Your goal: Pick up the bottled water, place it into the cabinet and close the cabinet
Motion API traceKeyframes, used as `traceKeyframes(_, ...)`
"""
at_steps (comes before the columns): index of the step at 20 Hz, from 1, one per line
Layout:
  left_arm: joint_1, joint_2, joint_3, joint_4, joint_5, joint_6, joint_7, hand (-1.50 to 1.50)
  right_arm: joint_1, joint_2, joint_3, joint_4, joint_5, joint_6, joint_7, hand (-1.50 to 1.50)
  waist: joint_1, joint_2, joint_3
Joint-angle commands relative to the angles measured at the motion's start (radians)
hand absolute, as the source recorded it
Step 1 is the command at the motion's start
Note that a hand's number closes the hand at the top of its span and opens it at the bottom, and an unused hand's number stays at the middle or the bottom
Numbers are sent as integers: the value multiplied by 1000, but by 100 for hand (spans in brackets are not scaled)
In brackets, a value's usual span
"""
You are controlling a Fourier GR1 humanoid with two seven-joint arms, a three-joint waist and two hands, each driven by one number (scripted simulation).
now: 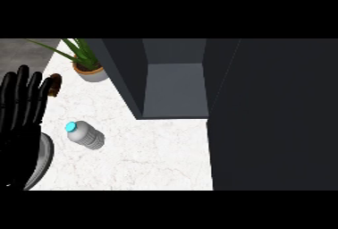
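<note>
One open left hand [23, 107] — fingers up, seemingly resting at left edge.

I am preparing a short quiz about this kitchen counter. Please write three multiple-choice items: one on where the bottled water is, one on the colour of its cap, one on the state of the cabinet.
1. Where is the bottled water?
A. inside the cabinet
B. on the counter
C. in a hand

2. What colour is its cap?
A. red
B. light blue
C. black

3. In what state is the cabinet?
A. open
B. closed
C. lying overturned

Answers:
1 B: the bottle stands on the white counter, left of the cabinet, touched by nothing.
2 B: the cap shows light blue.
3 A: its grey inside shelf is visible, with the dark door swung out at the right.

The left hand rests at the left edge, fingers straight.
</note>
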Motion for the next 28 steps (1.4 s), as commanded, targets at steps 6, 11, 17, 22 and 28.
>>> traceKeyframes(6,28,-34,186,23,-207,251,-17,-150,90,3,29,-120,-99,69,-5,-150,3,29,-19)
traceKeyframes(11,55,-110,100,59,-140,367,183,-150,243,-5,111,-209,-201,113,241,-150,-7,28,-20)
traceKeyframes(17,129,-111,-87,-92,-291,498,306,-150,421,8,151,-374,-223,136,246,-150,0,28,-20)
traceKeyframes(22,171,-112,-92,-86,-314,516,319,-150,461,-19,118,-469,-281,147,339,-150,2,29,-20)
traceKeyframes(28,172,-103,-110,-16,-323,573,298,-150,658,0,155,-496,-266,221,188,-150,-9,27,-20)
